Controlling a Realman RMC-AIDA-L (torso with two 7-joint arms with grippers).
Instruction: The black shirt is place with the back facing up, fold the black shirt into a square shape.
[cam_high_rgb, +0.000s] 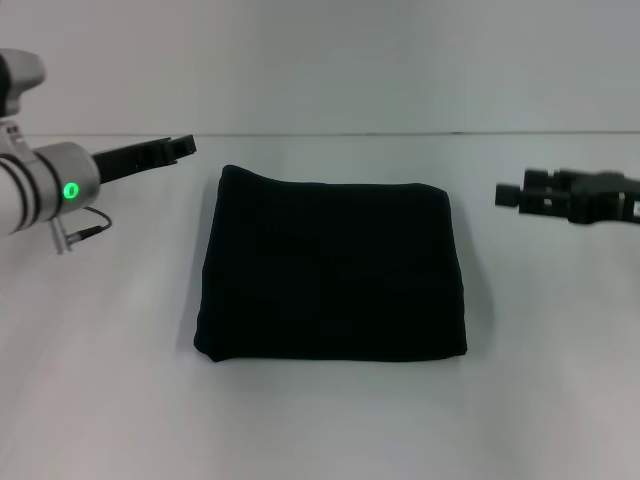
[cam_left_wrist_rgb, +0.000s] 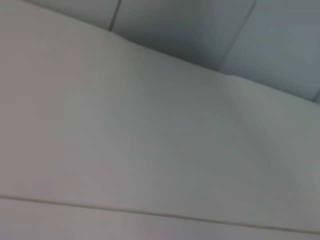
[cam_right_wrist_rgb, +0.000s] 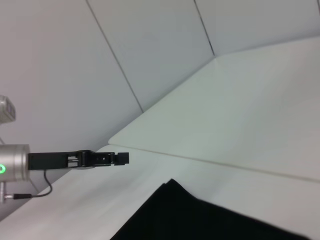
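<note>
Bench (cam_high_rgb: 330, 430): white, plain surface, carrying the work and meeting a pale panelled wall (cam_right_wrist_rgb: 150, 45) at the far edge.

Black shirt (cam_high_rgb: 333, 272): lies flat at the middle of the bench, folded into a compact, near-square block. No lettering shows on the upper face. Edges are fairly straight, with the far left corner rising to a slight point. In the right wrist view one corner of the shirt (cam_right_wrist_rgb: 200, 220) shows against the bench.

Left arm (cam_high_rgb: 40, 185): silver housing with a green indicator lamp (cam_high_rgb: 71, 190) lit and a thin cable (cam_high_rgb: 92, 225) hanging below it. The arm extends from the left edge toward the far side of the bench.

Left pincer (cam_high_rgb: 183, 146): held above the bench, beside the far left corner of the shirt and apart from it, holding nothing. Finger spacing cannot be told. It also appears in the right wrist view (cam_right_wrist_rgb: 120, 158).

Right pincer (cam_high_rgb: 508, 195): held to the right of the shirt, well apart from it, holding nothing. Its fingers are open.
</note>
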